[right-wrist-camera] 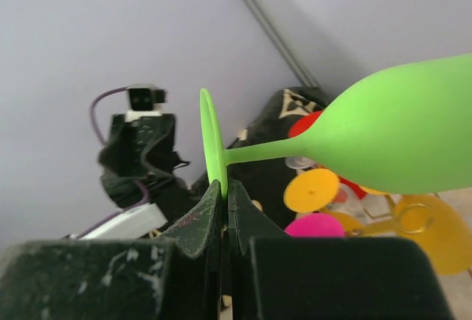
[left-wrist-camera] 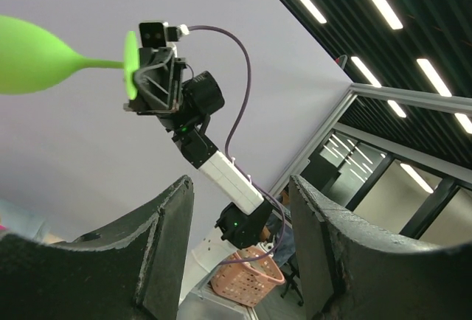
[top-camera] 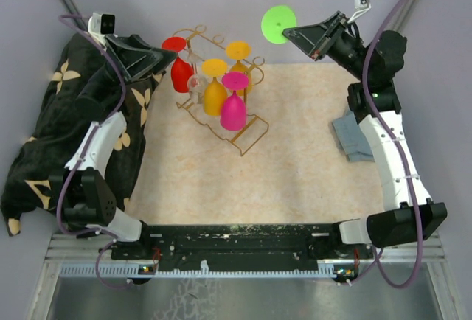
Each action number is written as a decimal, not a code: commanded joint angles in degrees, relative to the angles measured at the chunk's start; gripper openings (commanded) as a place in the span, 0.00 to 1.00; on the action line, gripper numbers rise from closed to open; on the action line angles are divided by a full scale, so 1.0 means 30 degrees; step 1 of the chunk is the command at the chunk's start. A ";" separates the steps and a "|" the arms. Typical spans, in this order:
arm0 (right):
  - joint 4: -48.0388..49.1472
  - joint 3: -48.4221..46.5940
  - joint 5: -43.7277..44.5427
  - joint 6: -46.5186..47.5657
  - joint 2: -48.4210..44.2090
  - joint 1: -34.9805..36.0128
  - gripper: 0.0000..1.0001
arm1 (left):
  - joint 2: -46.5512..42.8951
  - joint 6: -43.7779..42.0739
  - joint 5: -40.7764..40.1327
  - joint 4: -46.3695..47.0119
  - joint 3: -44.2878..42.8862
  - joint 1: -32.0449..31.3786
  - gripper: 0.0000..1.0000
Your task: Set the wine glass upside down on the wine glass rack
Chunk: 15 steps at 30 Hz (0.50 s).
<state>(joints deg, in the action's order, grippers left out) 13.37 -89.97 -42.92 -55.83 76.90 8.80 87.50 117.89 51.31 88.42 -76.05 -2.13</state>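
The green wine glass point(top-camera: 279, 23) hangs in the air at the back right, beyond the rack, upside down at a slant. My right gripper point(top-camera: 293, 35) is shut on the rim of its round foot point(right-wrist-camera: 212, 143), and its bowl point(right-wrist-camera: 398, 136) points down at a slant. The gold wine glass rack point(top-camera: 248, 133) stands at the back of the mat. Upside down on it hang a red point(top-camera: 179, 71), an orange point(top-camera: 214, 93), a magenta point(top-camera: 233, 110) and a yellow glass point(top-camera: 240, 58). My left gripper point(top-camera: 169, 56) is open and empty beside the red glass; its fingers point(left-wrist-camera: 166, 246) frame my right arm.
A black cloth with gold flowers point(top-camera: 44, 136) lies along the left edge under the left arm. A folded grey cloth point(top-camera: 352, 137) lies at the right by the right arm. The beige mat point(top-camera: 221, 187) spreads in front of the rack.
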 commanded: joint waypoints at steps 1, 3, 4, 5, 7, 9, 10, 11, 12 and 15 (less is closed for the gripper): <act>-0.3268 -0.0079 0.2200 0.3136 0.0305 -0.0310 0.00 | -0.0898 0.0020 0.0428 0.4723 0.0196 0.0067 0.60; -0.3280 0.0182 0.2377 0.3150 0.0647 -0.0436 0.00 | -0.1033 0.0036 0.0451 0.4694 0.0332 0.0072 0.60; -0.3294 0.0293 0.2454 0.3107 0.0843 -0.0456 0.00 | -0.1089 0.0049 0.0461 0.4702 0.0382 0.0081 0.60; -0.3413 0.0311 0.2500 0.3065 0.1116 -0.0495 0.00 | -0.1162 0.0058 0.0455 0.4688 0.0458 0.0079 0.60; -0.3578 0.0344 0.2440 0.2875 0.1654 -0.0537 0.00 | -0.1283 0.0080 0.0496 0.4649 0.0620 0.0073 0.60; -0.3553 0.0512 0.2271 0.2583 0.2101 -0.0536 0.00 | -0.1417 0.0036 0.0512 0.4621 0.0653 0.0081 0.60; -0.3438 0.0657 0.2126 0.2424 0.2284 -0.0545 0.00 | -0.1449 0.0016 0.0557 0.4586 0.0624 0.0093 0.60; -0.3317 0.0803 0.2016 0.2210 0.2468 -0.0532 0.00 | -0.1453 0.0057 0.0610 0.4571 0.0565 0.0069 0.60; -0.3062 0.1040 0.1838 0.2012 0.2620 -0.0545 0.00 | -0.1475 0.0081 0.0642 0.4573 0.0510 0.0070 0.60; -0.2406 0.1552 0.1297 0.1348 0.3016 -0.0531 0.00 | -0.1576 0.0074 0.0688 0.4519 0.0471 0.0068 0.60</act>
<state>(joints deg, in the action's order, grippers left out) 1.65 -85.91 -37.19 -49.67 85.45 7.68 84.51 117.91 52.31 88.44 -74.37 -2.13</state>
